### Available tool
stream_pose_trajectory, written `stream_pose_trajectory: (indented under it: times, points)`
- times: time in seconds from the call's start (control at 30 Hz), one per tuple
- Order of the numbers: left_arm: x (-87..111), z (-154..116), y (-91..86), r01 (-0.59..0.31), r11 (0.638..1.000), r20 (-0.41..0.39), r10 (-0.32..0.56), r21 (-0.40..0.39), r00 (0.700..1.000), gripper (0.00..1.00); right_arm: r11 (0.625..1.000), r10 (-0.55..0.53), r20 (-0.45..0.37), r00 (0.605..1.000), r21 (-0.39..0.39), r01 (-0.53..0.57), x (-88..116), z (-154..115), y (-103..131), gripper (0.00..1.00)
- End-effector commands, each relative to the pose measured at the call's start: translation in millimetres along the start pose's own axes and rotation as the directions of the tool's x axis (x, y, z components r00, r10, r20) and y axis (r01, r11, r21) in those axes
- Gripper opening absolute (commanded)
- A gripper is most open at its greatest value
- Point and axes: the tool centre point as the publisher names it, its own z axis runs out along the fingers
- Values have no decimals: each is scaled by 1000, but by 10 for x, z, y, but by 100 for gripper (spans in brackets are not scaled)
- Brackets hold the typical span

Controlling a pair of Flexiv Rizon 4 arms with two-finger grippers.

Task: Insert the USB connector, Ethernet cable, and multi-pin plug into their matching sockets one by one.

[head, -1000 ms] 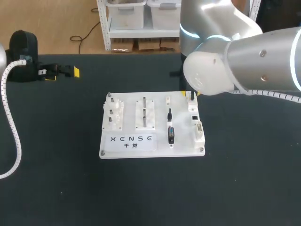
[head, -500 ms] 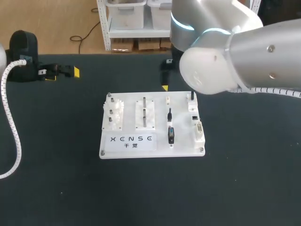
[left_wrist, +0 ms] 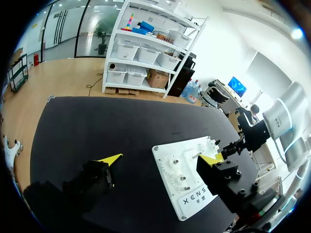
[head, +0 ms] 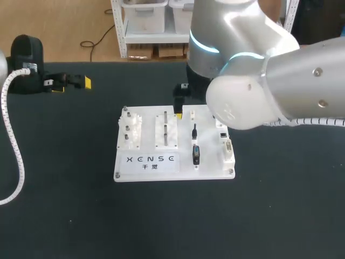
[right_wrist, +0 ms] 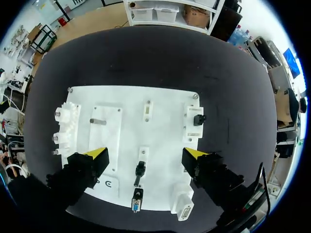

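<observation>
Broadly, the black counter (head: 280, 216) fills the scene, and my bulky silver right arm (head: 280, 86) comes in over its far right part, hiding the far right corner of the white board (head: 210, 170) that lies flat near the middle. In the head view only one yellow tip of the right claw (right_wrist: 146, 154) shows, over the board's far edge. In its own wrist view that claw hangs above the board with its fingers spread wide, released and gripping nothing. The left claw (head: 72, 85) sits at the counter's far left, well apart from the board, likewise spread and holding nothing. On the board, a white gear block (right_wrist: 65, 126) stands along one side, with a peg plate (right_wrist: 104, 133) just beside it. The socket column (right_wrist: 193, 131) runs down the opposite side. A black plug (right_wrist: 197, 118) stands in that column's far block, though which kind it is I cannot tell. Between plate and column, under the right claw, a slim black connector (right_wrist: 140, 171) lies in its holder. Just nearer than it sits the blue-faced multi-pin plug (right_wrist: 136, 200), outside any socket.
</observation>
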Motion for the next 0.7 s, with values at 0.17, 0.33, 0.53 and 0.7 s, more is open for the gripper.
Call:
stream_pose_trajectory:
  times: [0.17,0.33,0.53,0.7]
  points:
    - [0,0,0,0,1000,0,0,0,1000,100,1000,-17,-19,1000,9,17,133,126,68,100]
    - [0,0,0,0,1000,0,0,0,1000,100,1000,-26,-25,999,0,26,207,185,75,100]
    - [0,0,0,0,1000,0,0,0,1000,100,999,-37,-41,998,-6,37,253,256,83,100]
    - [0,0,0,0,1000,0,0,0,1000,100,999,-41,-51,998,-5,41,271,299,71,100]
